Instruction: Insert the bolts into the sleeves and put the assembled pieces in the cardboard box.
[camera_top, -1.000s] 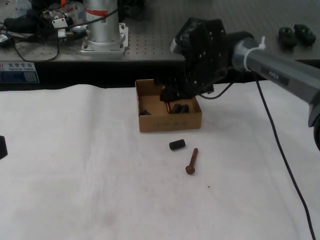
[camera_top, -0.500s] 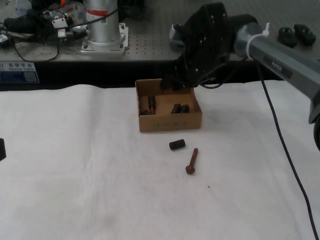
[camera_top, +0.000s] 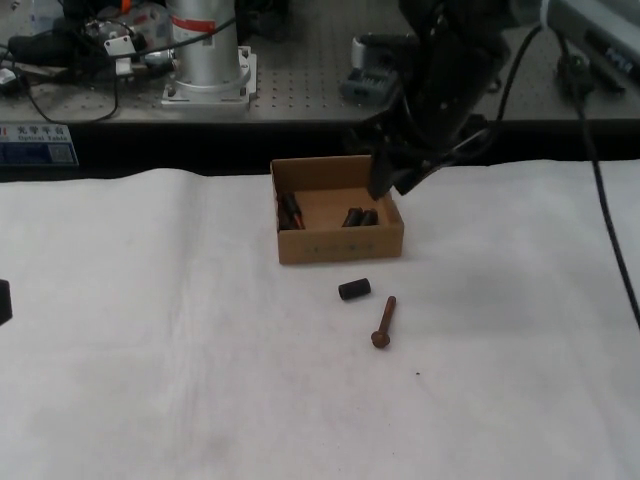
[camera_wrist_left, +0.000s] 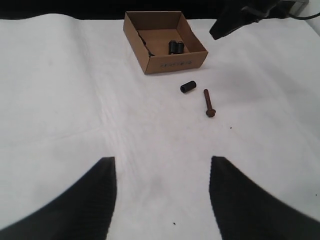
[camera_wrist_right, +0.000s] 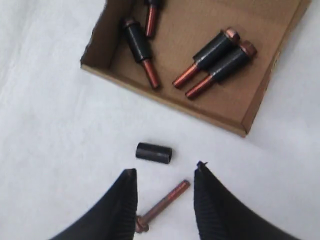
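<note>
- High view: the worktop (camera_top: 150, 380), under a white sheet, fills the foreground. Beyond its far edge, a perforated metal table (camera_top: 300, 85) carries a metal post (camera_top: 205, 45).
- The right arm (camera_top: 455, 70), black, comes in from the far right and angles down toward the box.
- The box (camera_top: 340, 243) (camera_wrist_left: 172, 63) (camera_wrist_right: 165, 102), open-topped cardboard, sits close to the worktop's far edge, about midway along it.
- The left gripper (camera_wrist_left: 161, 164) is over the near part of the worktop, well apart from the box. Its fingers are spread wide with nothing between them.
- The right gripper (camera_top: 385, 185) (camera_wrist_right: 165, 172) hangs above the box's far right corner, clear of the cardboard. Its fingers stand apart and hold nothing.
- Four pieces (camera_wrist_right: 209, 52), each a bolt in a black sleeve, lie flat in the box. Two (camera_top: 360, 217) lie side by side by the right wall, and two (camera_top: 290, 212) lie along the left wall.
- The bolt (camera_top: 384, 322) (camera_wrist_left: 208, 102) (camera_wrist_right: 160, 207), rusty brown and bare, lies flat on the sheet on the near side of the box. Its head points toward the near edge.
- The sleeve (camera_top: 354, 290) (camera_wrist_left: 188, 87) (camera_wrist_right: 154, 152), black, lies on its side between the box's front wall and the bolt. It is near both and touches neither.
</note>
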